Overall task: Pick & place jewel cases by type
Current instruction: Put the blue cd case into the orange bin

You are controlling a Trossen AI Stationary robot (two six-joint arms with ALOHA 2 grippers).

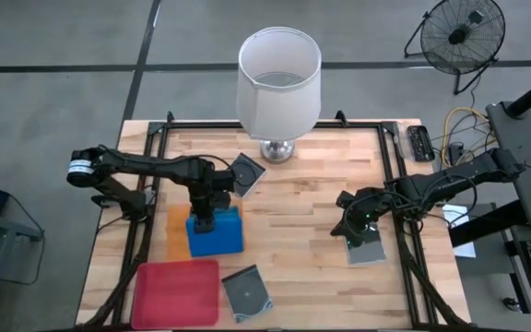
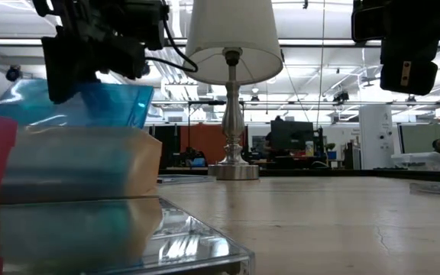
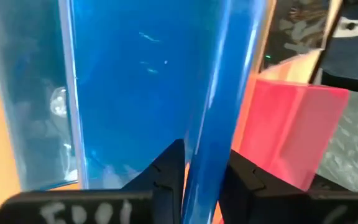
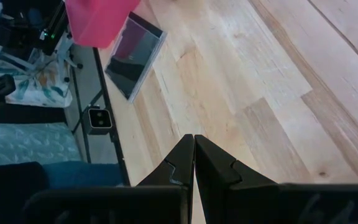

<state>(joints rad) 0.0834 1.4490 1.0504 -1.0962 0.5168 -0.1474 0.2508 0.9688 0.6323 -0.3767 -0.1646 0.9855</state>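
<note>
A blue jewel case (image 1: 216,232), tilted up over the orange tray (image 1: 177,231), is straddled edgewise by the left gripper (image 1: 205,219), jaws barely parted. The right gripper (image 1: 356,229) is held clenched above the counter (image 1: 312,240).

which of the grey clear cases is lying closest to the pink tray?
The grey case at the table's front edge, just right of the pink tray. The other two lie farther off: one by the lamp base, one under the right hand.
</note>
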